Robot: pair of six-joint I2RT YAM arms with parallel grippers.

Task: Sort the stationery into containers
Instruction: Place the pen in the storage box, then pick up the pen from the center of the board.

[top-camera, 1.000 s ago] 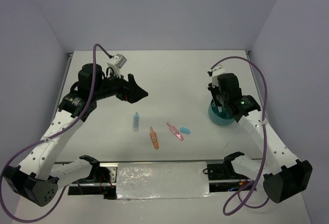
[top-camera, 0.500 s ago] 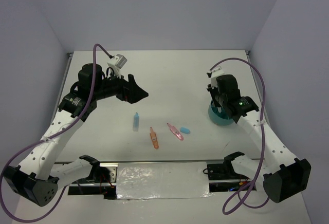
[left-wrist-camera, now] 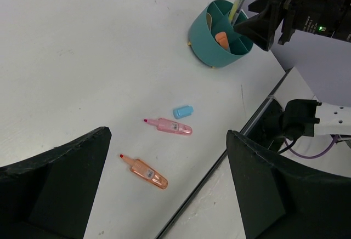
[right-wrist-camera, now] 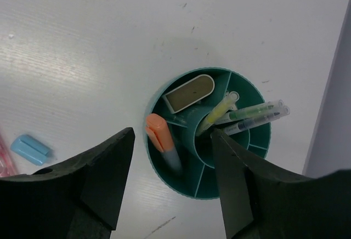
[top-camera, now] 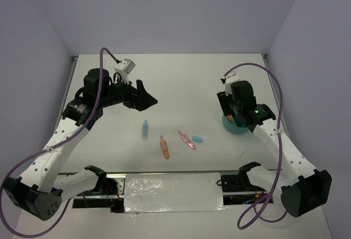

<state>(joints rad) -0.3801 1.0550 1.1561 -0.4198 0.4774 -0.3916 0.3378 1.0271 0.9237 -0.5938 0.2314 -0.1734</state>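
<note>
Place: you face a robotics lab cell.
Signs: plain lilac panel walls [top-camera: 164,14], white flat surface [top-camera: 186,80], purple-cabled white arms [top-camera: 59,141].

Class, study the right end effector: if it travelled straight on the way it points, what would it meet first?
Probably the teal cup, directly ahead of the open right end effector in its wrist view; the orange highlighter standing in it may be touched first, though depth is unclear.
</note>
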